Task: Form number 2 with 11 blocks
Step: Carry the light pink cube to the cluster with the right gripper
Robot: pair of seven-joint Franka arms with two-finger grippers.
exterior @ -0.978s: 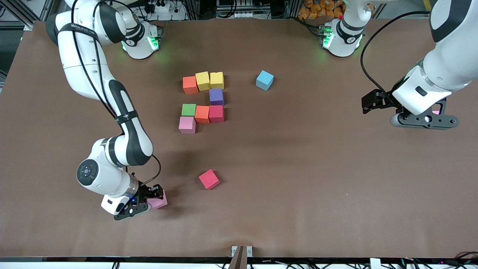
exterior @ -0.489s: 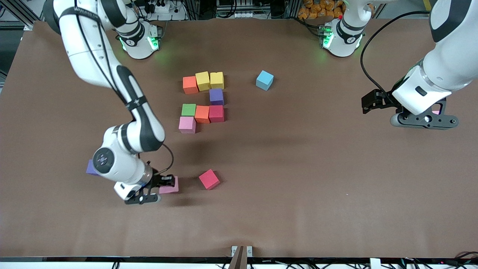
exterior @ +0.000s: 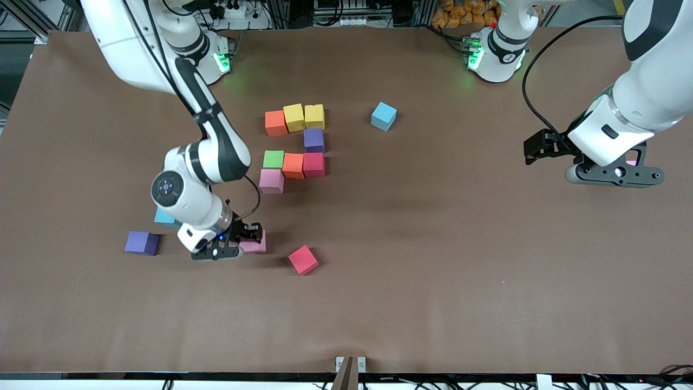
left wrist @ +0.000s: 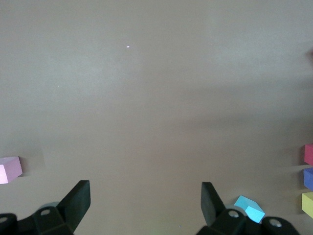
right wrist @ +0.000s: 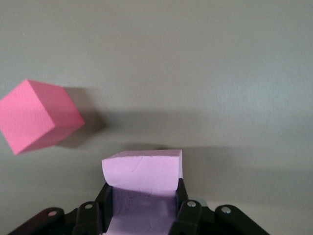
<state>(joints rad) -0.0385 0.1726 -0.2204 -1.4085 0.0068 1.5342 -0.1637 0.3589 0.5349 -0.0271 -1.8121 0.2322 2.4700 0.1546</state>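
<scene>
right wrist view shows the right gripper [right wrist: 142,196] clamped on a pink block [right wrist: 143,171], squeezing it between its fingers; from the front camera this gripper [exterior: 241,241] carries the block [exterior: 254,245] over bare table, just beside the loose red block [exterior: 303,259] and between it and a stray purple block [exterior: 142,242]. a light blue cube [exterior: 162,217] peeks out from under the right arm. the partly built number 2 [exterior: 295,147] so far has eight cubes: orange, yellow, yellow in its top row, purple below the end one, then green, orange, red, and a pink cube [exterior: 271,181] starting the fourth row. i judge the bottom row of three is left, and the held pink block probably goes there first. another light blue block [exterior: 384,116] lies apart, toward the left arm's end. the left gripper [exterior: 614,174] waits over that end of the table, jaws spread wide and empty.
</scene>
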